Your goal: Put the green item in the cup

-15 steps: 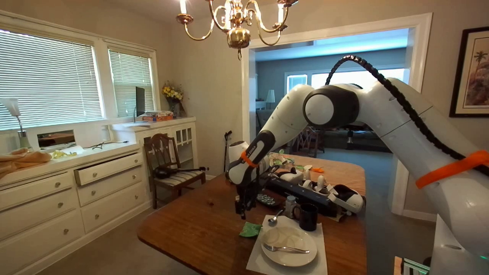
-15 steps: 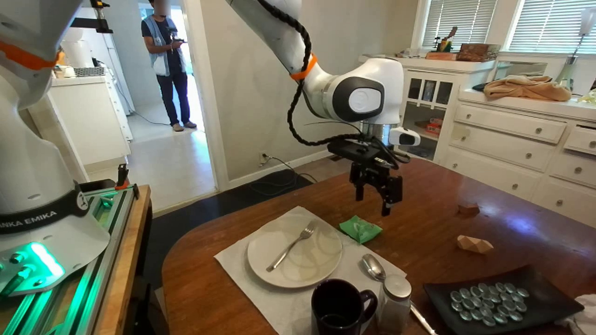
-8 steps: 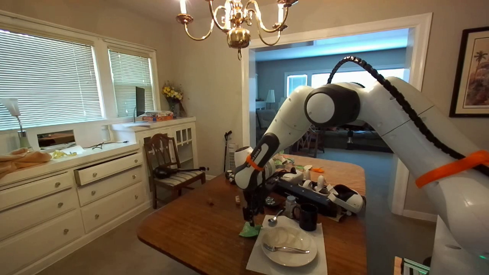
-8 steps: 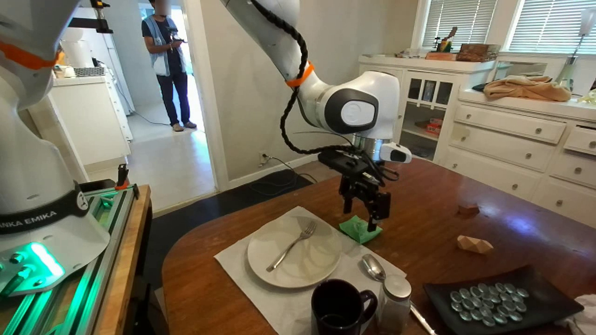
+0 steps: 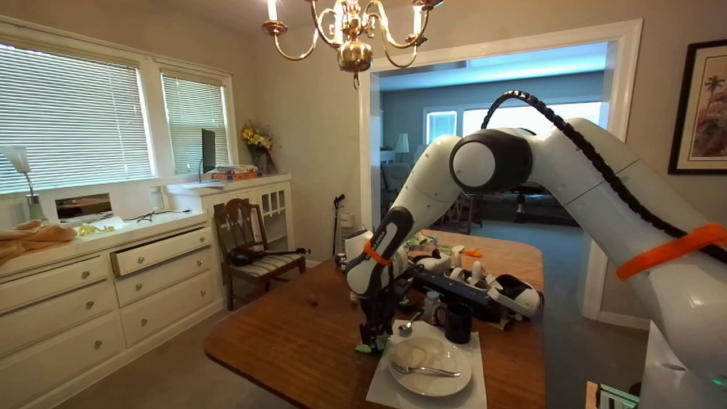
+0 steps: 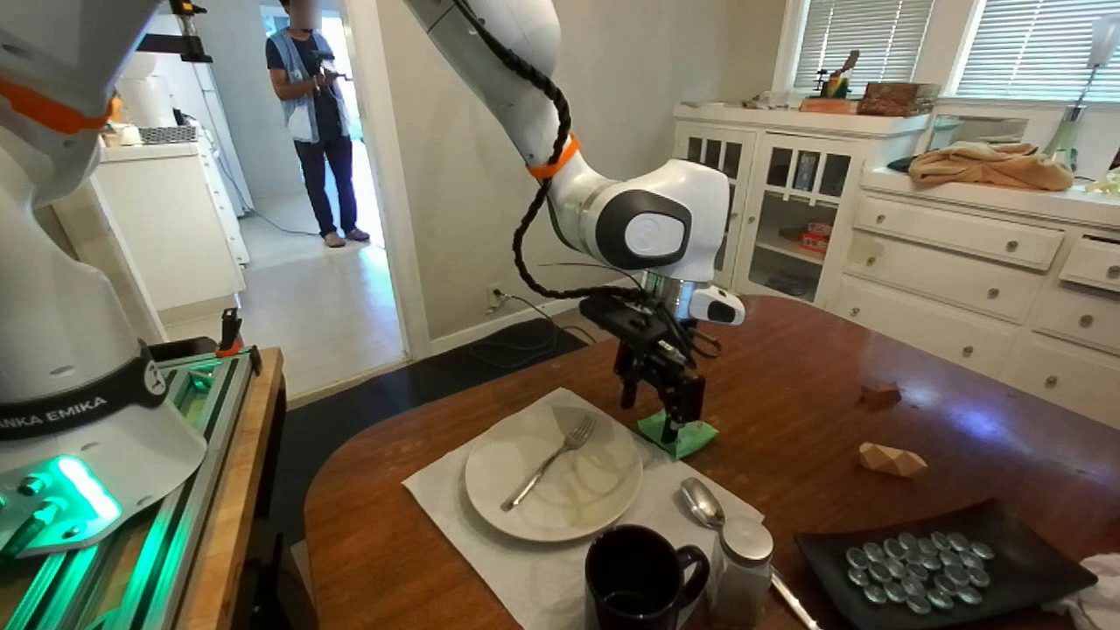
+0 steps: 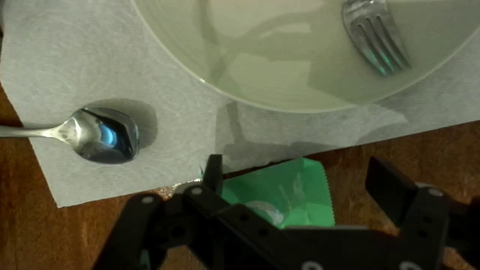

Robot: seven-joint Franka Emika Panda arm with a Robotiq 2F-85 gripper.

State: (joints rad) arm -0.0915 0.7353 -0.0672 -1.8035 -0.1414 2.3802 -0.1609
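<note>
The green item is a small crumpled green packet lying on the wooden table beside the white placemat; it also shows in an exterior view and in the wrist view. The cup is a dark mug with a handle, upright at the placemat's corner, also in an exterior view. My gripper is open, low over the packet. In the wrist view the fingers stand wide apart, the packet between them and closer to the left finger. Part of the packet is hidden by the gripper.
A white plate with a fork lies on the placemat. A spoon and a glass shaker stand near the mug. A black tray of glass beads and wooden blocks are farther along.
My gripper has moved down and across toward the plate side, from above and beside the packet to low over it. It has stayed open. The packet and mug have not moved.
</note>
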